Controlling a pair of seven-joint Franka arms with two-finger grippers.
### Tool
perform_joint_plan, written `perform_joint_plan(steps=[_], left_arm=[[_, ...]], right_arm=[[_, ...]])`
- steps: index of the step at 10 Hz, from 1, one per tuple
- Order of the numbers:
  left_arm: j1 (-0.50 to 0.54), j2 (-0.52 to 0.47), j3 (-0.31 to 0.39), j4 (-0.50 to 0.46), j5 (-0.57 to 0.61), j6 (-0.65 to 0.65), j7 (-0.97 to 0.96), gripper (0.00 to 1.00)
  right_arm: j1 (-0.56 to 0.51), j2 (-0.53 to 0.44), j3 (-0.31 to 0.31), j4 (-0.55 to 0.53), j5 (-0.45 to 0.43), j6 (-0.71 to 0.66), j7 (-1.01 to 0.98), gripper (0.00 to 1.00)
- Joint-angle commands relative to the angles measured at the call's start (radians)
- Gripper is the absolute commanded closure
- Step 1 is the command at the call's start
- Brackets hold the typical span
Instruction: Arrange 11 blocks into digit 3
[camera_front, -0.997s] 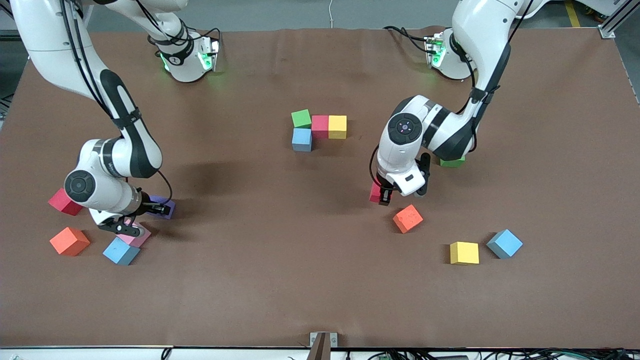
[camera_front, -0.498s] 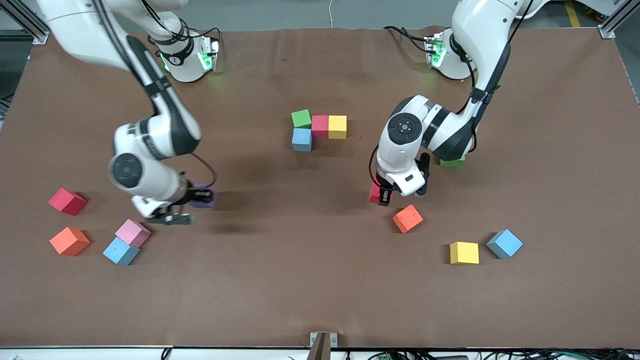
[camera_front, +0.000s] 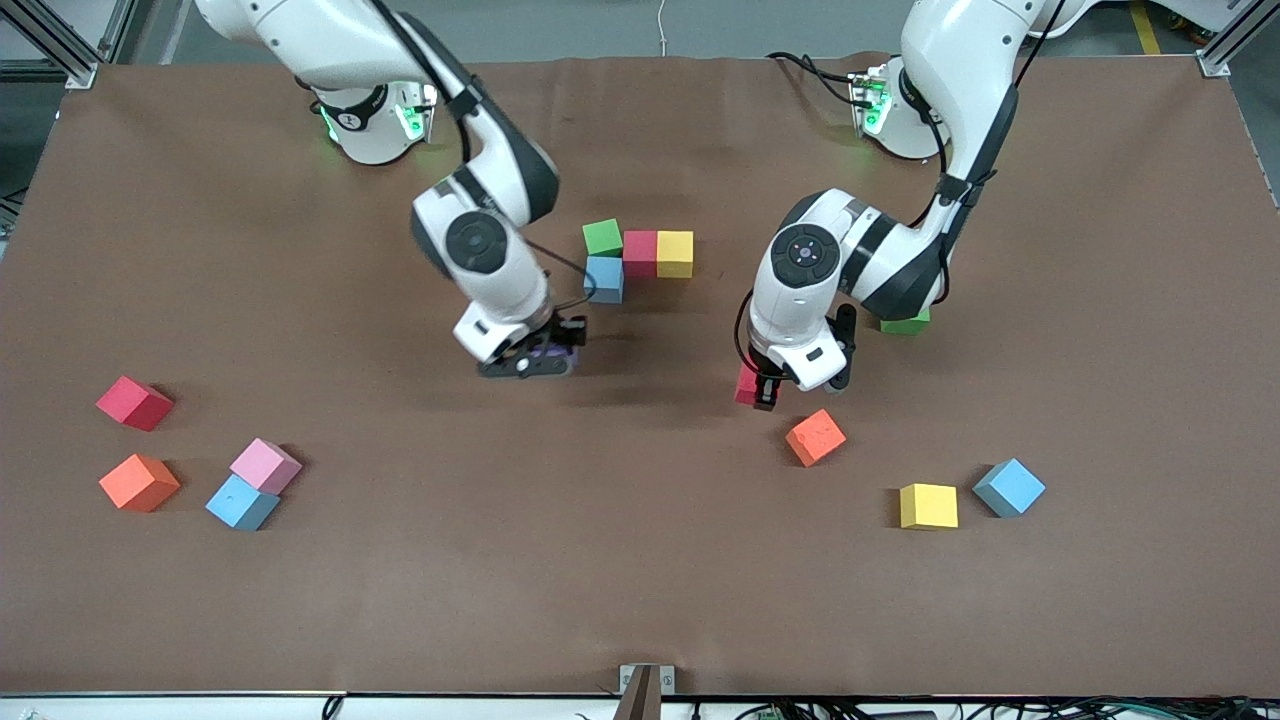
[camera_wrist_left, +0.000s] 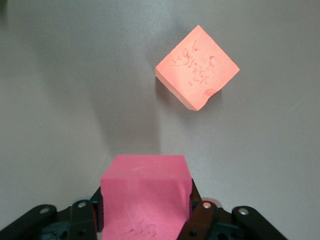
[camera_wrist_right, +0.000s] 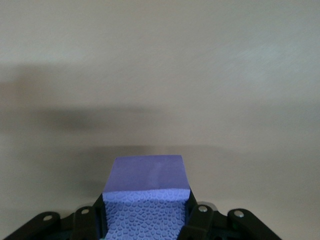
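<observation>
Four blocks touch in mid-table: green (camera_front: 602, 237), red (camera_front: 640, 252), yellow (camera_front: 675, 253), and light blue (camera_front: 604, 279) just nearer the camera than the green one. My right gripper (camera_front: 540, 354) hangs beside that light blue block, shut on a purple block (camera_front: 549, 350), which fills the jaws in the right wrist view (camera_wrist_right: 146, 197). My left gripper (camera_front: 762, 385) is shut on a red block (camera_front: 746, 383) low over the mat, and the block looks pinkish in the left wrist view (camera_wrist_left: 146, 192). An orange block (camera_front: 815, 437) (camera_wrist_left: 197, 67) lies just past it.
Toward the right arm's end lie loose red (camera_front: 134, 403), orange (camera_front: 139, 482), pink (camera_front: 265, 465) and light blue (camera_front: 241, 502) blocks. Toward the left arm's end lie yellow (camera_front: 928, 505) and light blue (camera_front: 1009, 487) ones. A green block (camera_front: 905, 323) shows partly under the left arm.
The right arm has carried the purple block from beside the pink and light blue blocks to the middle of the table. The left arm has barely moved.
</observation>
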Motion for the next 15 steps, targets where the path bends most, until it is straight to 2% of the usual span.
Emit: perform_joint_plan(steps=[1, 8, 12, 14, 15], left_arm=[[-0.007, 0.008, 0.002, 0.023, -0.013, -0.025, -0.009, 0.77], [-0.011, 0.009, 0.002, 0.023, -0.014, -0.025, -0.014, 0.77], [-0.065, 0.028, -0.003, 0.021, -0.011, -0.025, -0.141, 0.77], [-0.088, 0.037, -0.003, 0.023, -0.011, -0.039, -0.165, 0.77], [-0.091, 0.039, -0.003, 0.023, -0.011, -0.040, -0.175, 0.77]], right_arm=[[0.064, 0.010, -0.014, -0.016, 0.007, 0.016, 0.089, 0.97], [0.111, 0.072, -0.018, -0.013, -0.002, 0.025, 0.168, 0.96], [0.122, 0.095, -0.022, -0.014, -0.005, 0.054, 0.168, 0.77], [0.121, 0.100, -0.022, -0.014, -0.005, 0.052, 0.169, 0.45], [0.121, 0.103, -0.024, -0.014, -0.007, 0.052, 0.168, 0.11]])
